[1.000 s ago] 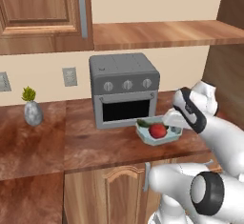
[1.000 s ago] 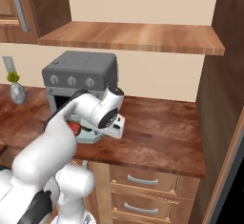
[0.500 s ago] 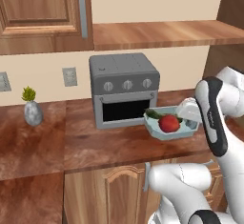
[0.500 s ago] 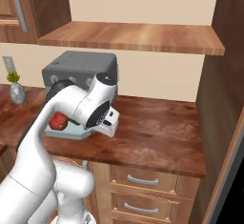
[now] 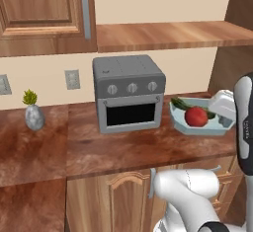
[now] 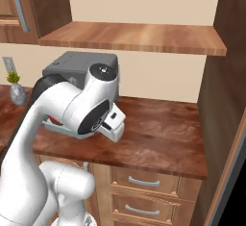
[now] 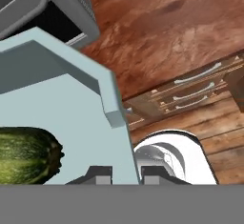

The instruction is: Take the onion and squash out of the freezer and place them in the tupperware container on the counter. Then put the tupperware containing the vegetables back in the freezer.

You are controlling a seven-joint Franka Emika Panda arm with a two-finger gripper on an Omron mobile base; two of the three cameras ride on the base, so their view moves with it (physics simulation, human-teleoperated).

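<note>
wood-grain counter (image 5: 123, 149) w/ boxy grey toaster oven (image 5: 128, 92). gripper (image 7: 125, 174) clamped on rim of pale blue-green tupperware container (image 5: 184, 123), held tilted just above counter, right of oven. inside: shiny round red onion (image 5: 196, 116), lumpy dark green squash (image 7: 26, 155).

The light is soft and even, with only a faint dark shadow under the grey toaster oven (image 5: 129, 94) and low, blocky, slightly fuzzy picture detail.
</note>
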